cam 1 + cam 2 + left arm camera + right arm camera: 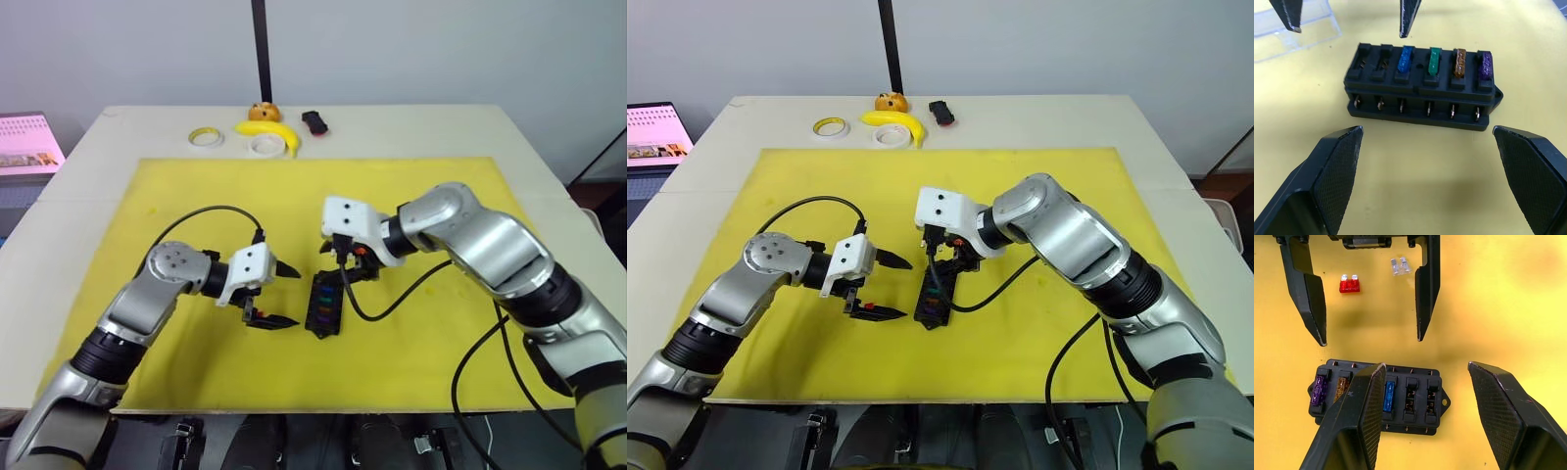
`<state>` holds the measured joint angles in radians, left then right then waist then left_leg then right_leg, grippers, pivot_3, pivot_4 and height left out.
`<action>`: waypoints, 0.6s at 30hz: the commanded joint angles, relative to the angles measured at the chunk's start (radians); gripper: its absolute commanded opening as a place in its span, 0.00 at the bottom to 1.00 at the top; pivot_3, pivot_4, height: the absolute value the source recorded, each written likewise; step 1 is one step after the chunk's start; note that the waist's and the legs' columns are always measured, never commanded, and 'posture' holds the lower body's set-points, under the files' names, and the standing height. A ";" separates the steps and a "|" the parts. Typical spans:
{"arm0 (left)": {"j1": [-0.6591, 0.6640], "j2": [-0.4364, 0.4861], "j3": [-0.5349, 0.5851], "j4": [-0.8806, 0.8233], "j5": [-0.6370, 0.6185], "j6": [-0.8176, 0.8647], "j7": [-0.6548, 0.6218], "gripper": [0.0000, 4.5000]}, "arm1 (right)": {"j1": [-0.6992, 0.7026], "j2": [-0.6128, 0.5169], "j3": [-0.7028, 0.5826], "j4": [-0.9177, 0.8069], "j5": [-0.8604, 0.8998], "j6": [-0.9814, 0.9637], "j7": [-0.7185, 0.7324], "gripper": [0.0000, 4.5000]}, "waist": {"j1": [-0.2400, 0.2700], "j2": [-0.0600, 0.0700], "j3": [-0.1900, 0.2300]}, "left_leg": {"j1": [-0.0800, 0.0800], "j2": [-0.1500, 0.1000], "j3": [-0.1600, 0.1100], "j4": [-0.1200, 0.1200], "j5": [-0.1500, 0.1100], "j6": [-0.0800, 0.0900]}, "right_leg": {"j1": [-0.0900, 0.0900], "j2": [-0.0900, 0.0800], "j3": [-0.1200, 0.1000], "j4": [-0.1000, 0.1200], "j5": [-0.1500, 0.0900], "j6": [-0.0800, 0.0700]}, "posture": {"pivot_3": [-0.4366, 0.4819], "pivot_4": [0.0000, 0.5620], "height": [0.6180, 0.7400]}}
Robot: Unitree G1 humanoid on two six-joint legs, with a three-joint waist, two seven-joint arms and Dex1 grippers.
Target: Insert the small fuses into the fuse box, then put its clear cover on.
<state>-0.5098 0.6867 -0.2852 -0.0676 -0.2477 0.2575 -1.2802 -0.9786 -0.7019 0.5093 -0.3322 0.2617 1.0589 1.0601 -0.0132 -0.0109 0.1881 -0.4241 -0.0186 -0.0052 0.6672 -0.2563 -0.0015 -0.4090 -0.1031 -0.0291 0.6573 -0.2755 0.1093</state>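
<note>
Black fuse box (1420,88) holds four fuses, two slots empty, red fuse (1349,284) and clear fuse (1400,267) loose; I see both pincers, left (276,295) and right (1422,406), gaping empty.

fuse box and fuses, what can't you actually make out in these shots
- Fuse box, right wrist view: the slot between the orange and blue fuses is hidden behind a finger of the right gripper.
- Clear cover, left wrist view: cut off by the picture edge.
- Head views: the seated fuses are too small to read.
- Red fuse and clear fuse: printed ratings too small to read.
</note>
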 commanded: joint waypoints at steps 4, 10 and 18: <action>-0.004 0.018 0.028 -0.013 -0.004 -0.009 -0.007 1.00 | 0.131 -0.015 -0.108 -0.107 0.050 -0.085 -0.017 0.25 | 0.001 0.000 0.000 | 0.000 0.000 0.000 0.000 0.000 0.000 | 0.000 0.000 0.000 0.000 0.000 0.000 | 0.48 0.27 1.00; 0.000 0.026 0.028 -0.024 -0.011 -0.001 -0.011 1.00 | 0.244 -0.032 -0.143 -0.157 0.064 -0.202 -0.008 0.01 | -0.001 0.000 0.000 | 0.000 0.000 0.000 0.000 0.000 0.000 | 0.000 0.000 0.000 0.000 0.000 0.000 | 0.48 0.27 1.00; -0.020 0.026 0.030 -0.016 -0.010 0.008 -0.012 1.00 | 0.280 -0.017 -0.133 -0.080 0.039 -0.288 -0.024 0.01 | 0.000 0.000 0.000 | 0.000 0.000 0.000 0.001 0.000 0.000 | 0.000 0.000 0.000 0.000 0.000 0.000 | 0.48 0.27 1.00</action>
<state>-0.5151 0.7056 -0.2809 -0.0607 -0.2488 0.2611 -1.2875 -0.6941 -0.7242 0.3942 -0.4087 0.3076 0.7909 1.0394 -0.0132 -0.0110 0.1881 -0.4241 -0.0186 -0.0051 0.6678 -0.2563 -0.0015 -0.4088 -0.1031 -0.0290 0.6577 -0.2755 0.1093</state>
